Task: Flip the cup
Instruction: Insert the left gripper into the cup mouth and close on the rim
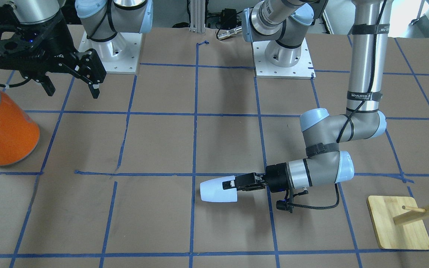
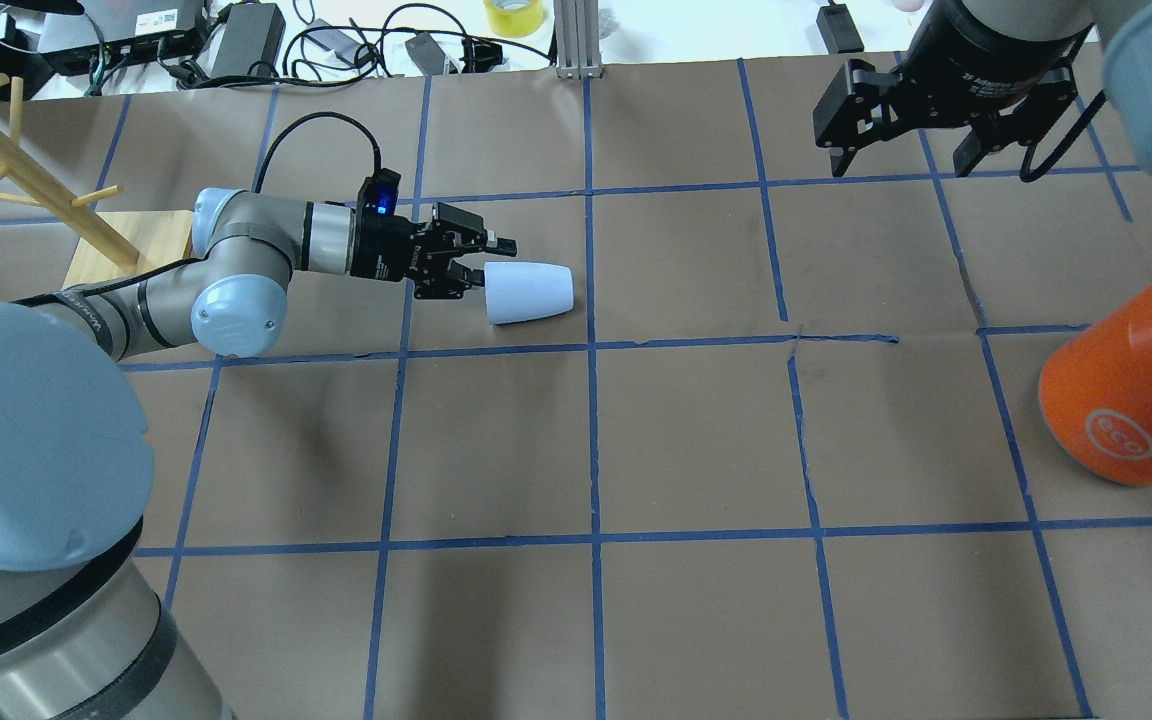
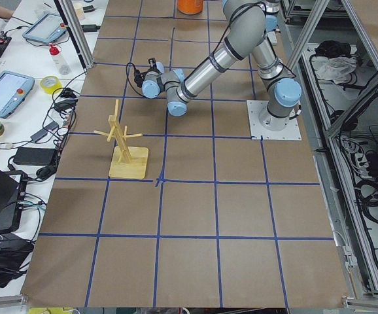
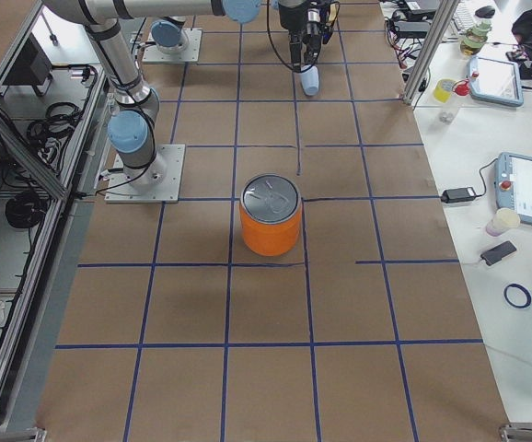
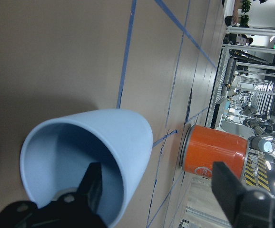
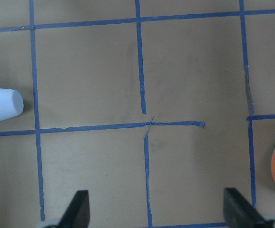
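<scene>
The cup [image 1: 218,190] is a small pale blue-white tumbler lying on its side on the brown table, with its mouth towards my left gripper. It also shows in the overhead view [image 2: 533,292], the left wrist view [image 5: 113,142] and the right wrist view [image 6: 2,105]. My left gripper [image 2: 486,262] is low, level with the table and open at the cup's rim. One finger [image 5: 93,187] is inside the cup's mouth and the other is outside, wide apart from it. My right gripper [image 2: 906,150] is open, empty and held high, far from the cup.
A large orange can [image 2: 1126,400] with a silver lid stands on the robot's right side of the table. A wooden peg rack [image 2: 126,245] on a square base stands just to the left of the left arm. Blue tape lines grid the table.
</scene>
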You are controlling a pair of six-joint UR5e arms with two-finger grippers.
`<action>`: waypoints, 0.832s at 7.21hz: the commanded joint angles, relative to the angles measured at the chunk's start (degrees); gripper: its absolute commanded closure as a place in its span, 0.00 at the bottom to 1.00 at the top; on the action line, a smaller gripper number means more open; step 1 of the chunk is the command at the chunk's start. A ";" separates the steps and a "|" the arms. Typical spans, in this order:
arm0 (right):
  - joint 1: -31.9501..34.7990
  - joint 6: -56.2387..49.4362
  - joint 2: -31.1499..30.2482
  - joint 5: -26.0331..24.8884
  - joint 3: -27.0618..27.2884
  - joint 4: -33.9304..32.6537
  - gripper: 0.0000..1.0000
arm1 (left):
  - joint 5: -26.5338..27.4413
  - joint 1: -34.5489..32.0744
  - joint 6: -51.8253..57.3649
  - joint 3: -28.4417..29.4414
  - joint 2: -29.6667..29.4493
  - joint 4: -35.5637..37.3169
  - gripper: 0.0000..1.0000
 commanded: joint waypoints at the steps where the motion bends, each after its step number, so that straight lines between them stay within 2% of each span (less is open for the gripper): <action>1: 0.00 0.00 0.00 0.09 0.00 0.00 0.00 | -0.09 0.00 -0.88 0.17 -0.09 0.00 0.66; 2: 0.00 0.00 0.00 0.09 0.00 0.00 0.00 | -0.17 0.00 -4.28 0.44 0.34 0.09 0.73; 4: 0.00 0.00 -0.09 0.09 0.00 0.00 0.00 | -0.26 0.00 -5.28 0.62 0.70 0.09 0.82; 5: 0.00 0.00 0.00 0.09 0.00 0.00 0.00 | -0.09 -0.09 -5.72 0.62 0.70 0.35 0.93; 6: 0.00 0.00 0.00 0.00 0.00 0.00 0.00 | 0.09 -0.09 -5.90 0.53 0.44 1.92 0.97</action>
